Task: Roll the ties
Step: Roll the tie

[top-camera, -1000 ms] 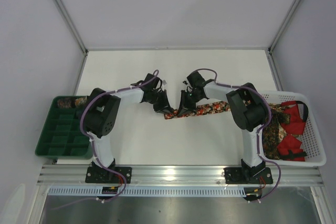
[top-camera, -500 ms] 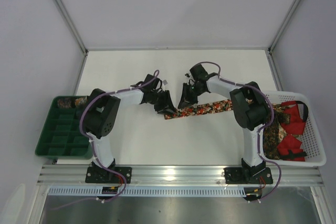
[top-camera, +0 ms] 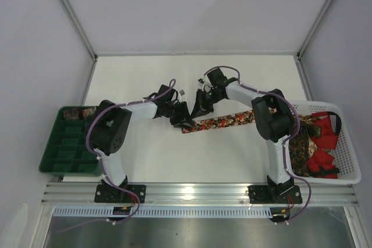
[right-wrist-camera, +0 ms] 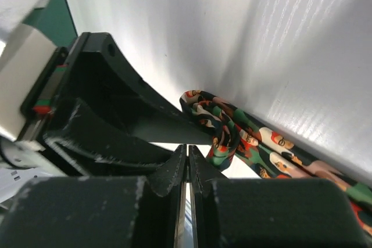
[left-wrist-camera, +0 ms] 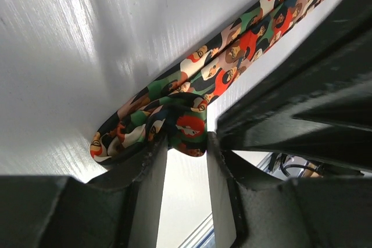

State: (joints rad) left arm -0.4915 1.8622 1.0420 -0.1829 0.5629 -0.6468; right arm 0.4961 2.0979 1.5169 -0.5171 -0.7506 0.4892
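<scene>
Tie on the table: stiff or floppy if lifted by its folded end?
Probably floppy: the tie lies flat and its end crumples in soft folds at the left tool. Likely light: thin fabric. The loose fold may spring open.

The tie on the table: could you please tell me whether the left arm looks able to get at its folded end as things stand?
Probably yes. The left gripper stands open right at the folded end of the tie, nothing between them; the shut right gripper sits close beside, not blocking.

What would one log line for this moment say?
tie: end folded, rest flat on table | left gripper: open at fold | right gripper: shut, empty
</scene>
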